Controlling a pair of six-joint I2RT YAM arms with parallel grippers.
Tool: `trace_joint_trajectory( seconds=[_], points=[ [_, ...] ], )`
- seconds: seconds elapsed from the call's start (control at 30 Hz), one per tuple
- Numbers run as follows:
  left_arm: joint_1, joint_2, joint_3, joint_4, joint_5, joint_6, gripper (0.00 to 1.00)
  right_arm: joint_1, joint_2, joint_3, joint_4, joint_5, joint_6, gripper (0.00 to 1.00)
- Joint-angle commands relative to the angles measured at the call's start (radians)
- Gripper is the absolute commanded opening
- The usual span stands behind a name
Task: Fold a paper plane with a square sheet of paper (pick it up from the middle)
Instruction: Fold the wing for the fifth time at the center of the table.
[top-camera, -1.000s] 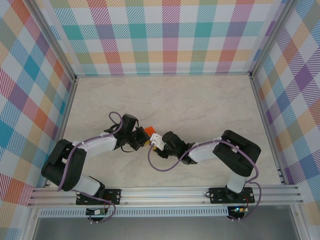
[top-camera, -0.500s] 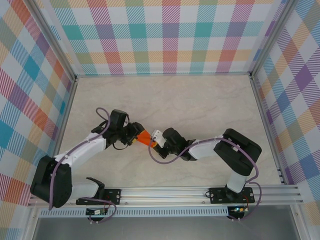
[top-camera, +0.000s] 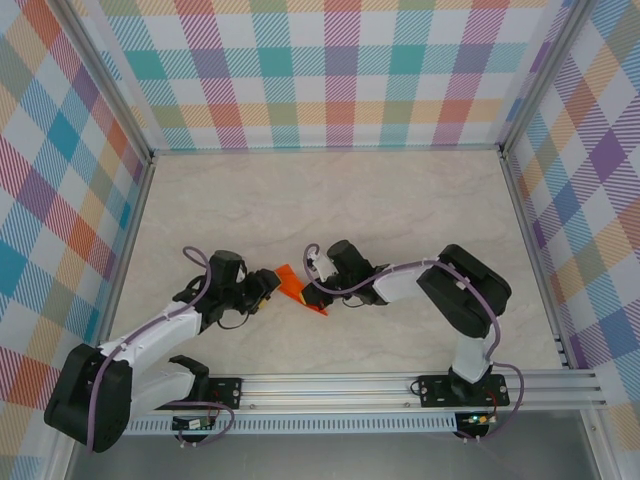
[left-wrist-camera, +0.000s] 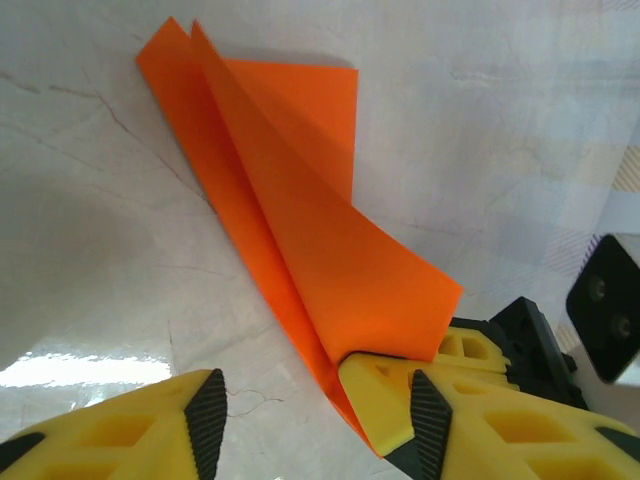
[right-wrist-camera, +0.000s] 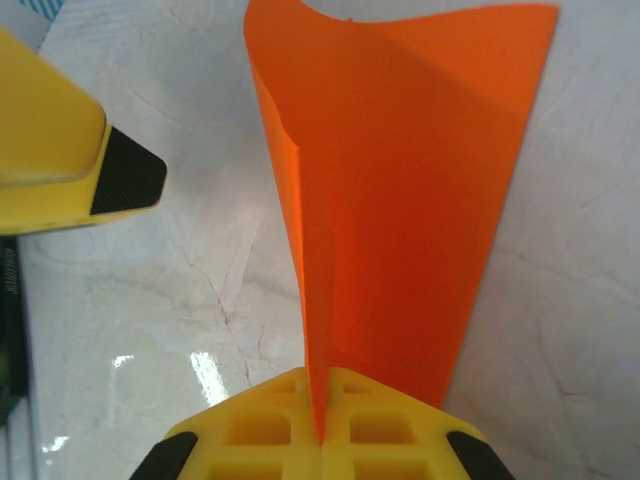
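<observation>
R gripper (right-wrist-camera: 320, 425) pinching folded orange paper (right-wrist-camera: 400, 180), L gripper (left-wrist-camera: 315, 430) spread just beside it, marble tabletop (top-camera: 400, 200), plaid walls (top-camera: 330, 80)

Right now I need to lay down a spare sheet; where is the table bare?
Bare: the far half of the table, up to the back wall, and the strip between the right arm and right wall. Crowded: the near middle, where left fingers and right fingers meet at the orange paper.
</observation>
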Motion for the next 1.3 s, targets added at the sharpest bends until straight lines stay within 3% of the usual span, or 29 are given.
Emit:
trace_joint_trajectory(
  seconds=[0.0, 0.47, 0.87, 1.27],
  points=[
    [-0.018, -0.014, -0.025, 0.140, 0.031, -0.012, 0.49, -0.011, 0.028, 0.031, 0.009, -0.112, 0.109, 0.03],
    [-0.060, 0.068, -0.045, 0.244, 0.047, -0.002, 0.37, -0.021, 0.091, 0.076, -0.051, -0.166, 0.161, 0.05],
    [-0.084, 0.205, 0.010, 0.299, 0.054, 0.015, 0.29, -0.022, 0.087, 0.089, -0.115, -0.188, 0.137, 0.19],
    [-0.086, 0.280, 0.034, 0.286, 0.029, 0.042, 0.19, -0.023, 0.056, 0.110, -0.206, -0.172, 0.080, 0.19]
  ],
)
